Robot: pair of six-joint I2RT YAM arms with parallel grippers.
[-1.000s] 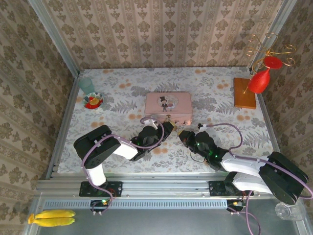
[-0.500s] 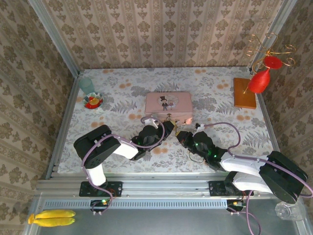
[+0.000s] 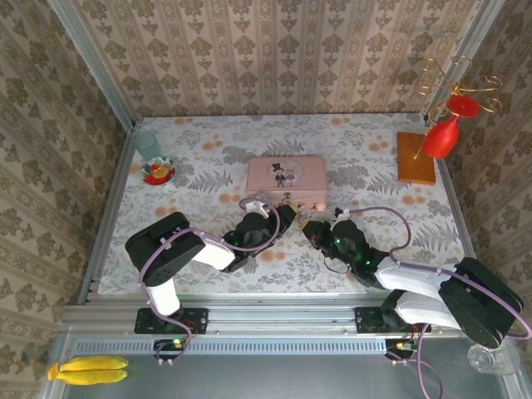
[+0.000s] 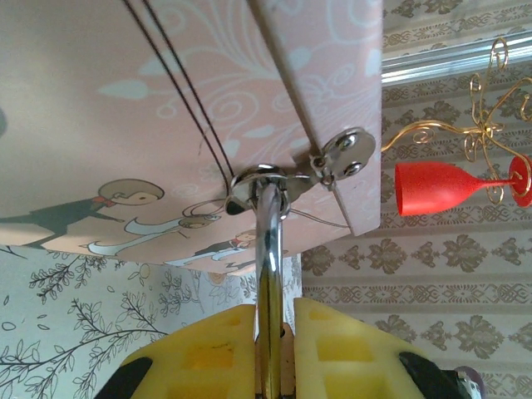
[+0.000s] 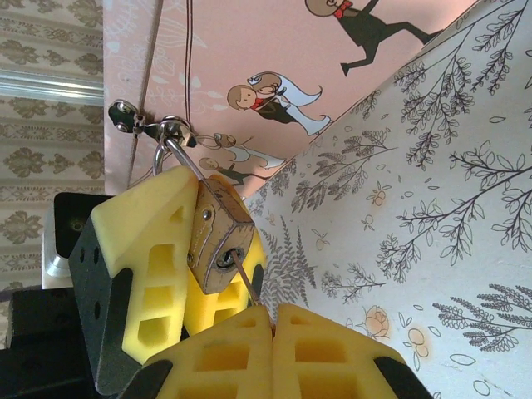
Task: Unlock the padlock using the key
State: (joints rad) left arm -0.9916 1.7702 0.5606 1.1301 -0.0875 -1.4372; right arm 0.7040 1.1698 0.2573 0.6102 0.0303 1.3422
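Key [image 5: 246, 281] tip sits in padlock [image 5: 218, 235] keyhole, pinched in your right hand [image 5: 271, 324]; left hand [image 4: 274, 331] clamps the padlock by the tin [image 4: 125, 100] hasp. Twist the key gently, shaft aligned.

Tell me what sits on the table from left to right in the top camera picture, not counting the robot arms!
Blue-green cup → pink tin → wooden base of the gold wire stand.
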